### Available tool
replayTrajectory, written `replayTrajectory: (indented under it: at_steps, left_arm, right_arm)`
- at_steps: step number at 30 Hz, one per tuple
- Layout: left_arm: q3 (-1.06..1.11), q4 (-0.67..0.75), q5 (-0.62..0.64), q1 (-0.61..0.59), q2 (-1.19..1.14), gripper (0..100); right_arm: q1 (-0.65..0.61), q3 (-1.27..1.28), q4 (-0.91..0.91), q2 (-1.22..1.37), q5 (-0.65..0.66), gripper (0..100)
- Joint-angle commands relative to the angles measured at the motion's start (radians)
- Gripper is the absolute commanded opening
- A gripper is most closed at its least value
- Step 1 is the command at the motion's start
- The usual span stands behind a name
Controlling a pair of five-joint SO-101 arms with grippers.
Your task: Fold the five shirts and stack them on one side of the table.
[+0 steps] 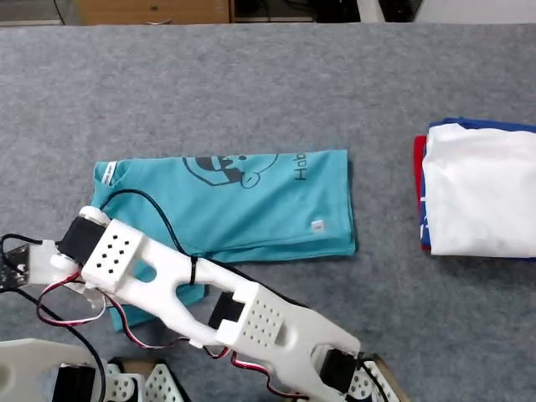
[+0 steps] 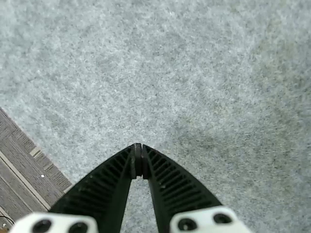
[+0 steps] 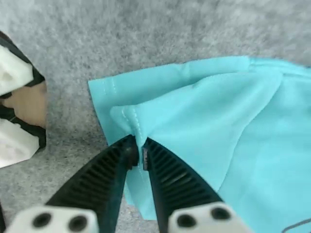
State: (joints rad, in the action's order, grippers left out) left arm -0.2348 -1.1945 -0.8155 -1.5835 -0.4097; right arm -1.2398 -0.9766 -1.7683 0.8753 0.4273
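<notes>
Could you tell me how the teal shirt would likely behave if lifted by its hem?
Probably floppy: the teal shirt creases where the right end effector pinches its hem. Likely light, as the cloth looks thin and lies flat.

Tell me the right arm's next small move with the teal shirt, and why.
Probably let go of the pinched edge and move up toward the shirt's upper left part. The right gripper is shut on a stitched edge of the teal shirt, which lies only partly folded, not yet stacked.
</notes>
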Motion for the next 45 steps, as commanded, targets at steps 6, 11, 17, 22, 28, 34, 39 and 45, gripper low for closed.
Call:
replayTrajectory:
  at_steps: [6, 11, 17, 22, 28, 34, 39, 45]
  left_arm:
    - [-0.028, 0.012, -0.009, -0.006, 0.007, 2]
    - [-0.028, 0.012, -0.009, -0.006, 0.007, 2]
    - [-0.031, 0.012, -0.009, -0.006, 0.007, 2]
    - [-0.035, 0.011, -0.009, 0.003, 0.015, 2]
    - [-0.038, 0.011, -0.005, 0.023, 0.016, 2]
    - [-0.037, -0.052, -0.003, 0.041, 0.091, 2]
    - [-0.029, -0.094, -0.003, 0.068, 0.130, 2]
    - [-0.029, -0.094, 0.026, 0.044, 0.134, 2]
  right_arm:
    - [-0.022, -0.025, -0.014, -0.056, 0.000, 0.4]
    - [-0.019, 0.036, -0.018, -0.048, -0.008, 5.5]
    - [-0.016, 0.088, -0.018, -0.136, -0.049, 18.8]
    - [0.021, 0.087, -0.015, -0.211, -0.057, 16.5]
    - [0.225, 0.087, 0.043, -0.269, -0.049, 6.3]
    - [0.358, 0.093, 0.334, -0.268, -0.051, 0.8]
    - [0.325, 0.087, 0.603, -0.185, -0.051, 0.9]
    - [0.280, 0.087, 0.684, -0.035, -0.048, 1.0]
